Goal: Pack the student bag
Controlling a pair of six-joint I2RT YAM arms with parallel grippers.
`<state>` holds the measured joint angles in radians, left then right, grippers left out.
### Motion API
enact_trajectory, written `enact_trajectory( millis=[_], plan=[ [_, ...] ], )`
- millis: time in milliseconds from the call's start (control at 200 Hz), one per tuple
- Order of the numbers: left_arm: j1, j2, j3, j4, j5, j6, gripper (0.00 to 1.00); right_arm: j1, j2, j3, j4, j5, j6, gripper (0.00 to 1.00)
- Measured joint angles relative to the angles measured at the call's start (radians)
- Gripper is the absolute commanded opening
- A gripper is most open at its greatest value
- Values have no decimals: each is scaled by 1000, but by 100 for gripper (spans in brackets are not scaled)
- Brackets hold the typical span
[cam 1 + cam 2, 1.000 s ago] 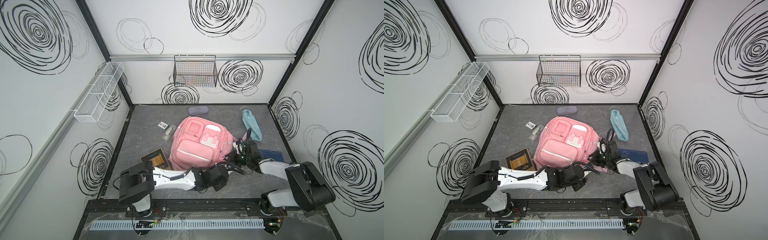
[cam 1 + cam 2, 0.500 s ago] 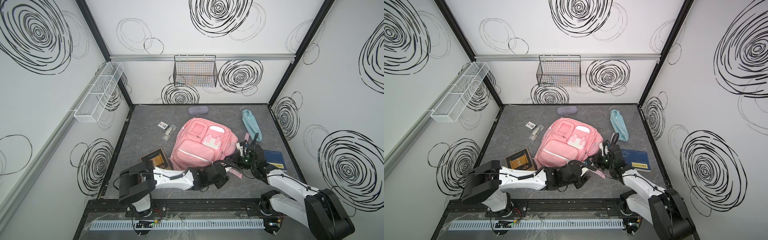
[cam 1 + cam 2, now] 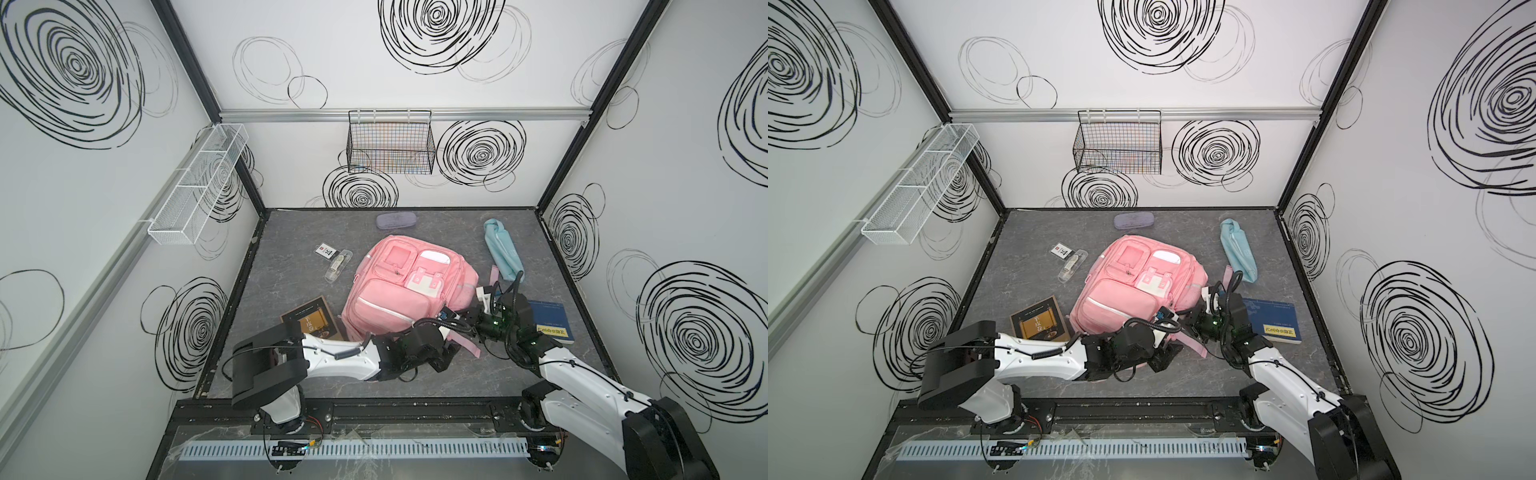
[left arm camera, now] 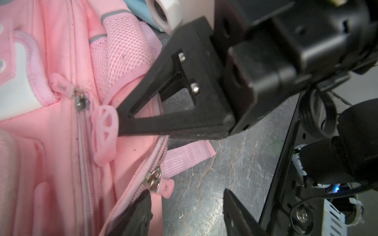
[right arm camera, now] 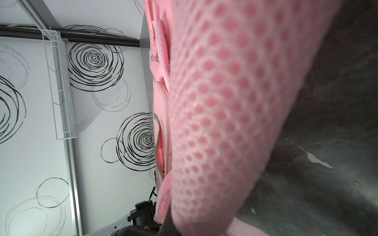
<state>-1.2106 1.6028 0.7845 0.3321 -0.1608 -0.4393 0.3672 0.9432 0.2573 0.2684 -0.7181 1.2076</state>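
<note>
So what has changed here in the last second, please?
The right arm swung toward the near edge, uncovering the blue book. The right gripper closed on the pink zipper pull of the student bag. The left gripper opened wider at the bag's near corner. The student bag itself shifted slightly to the right.

Bare tabletop before student bag
</note>
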Motion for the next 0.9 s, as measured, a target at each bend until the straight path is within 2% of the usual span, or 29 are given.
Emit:
enact_trajectory(
  millis=[180,475,690,900],
  plan=[
    [2,0,-7,19,0,-76,52,4,-32,-19,13,10,53,0],
    [15,-3,-58,113,43,-190,52,16,-34,-21,13,21,88,0],
    [25,26,-57,146,55,-224,50,30,-35,-21,14,46,103,0],
    [25,48,-42,151,22,-241,41,45,-58,-24,14,81,131,0]
  ],
)
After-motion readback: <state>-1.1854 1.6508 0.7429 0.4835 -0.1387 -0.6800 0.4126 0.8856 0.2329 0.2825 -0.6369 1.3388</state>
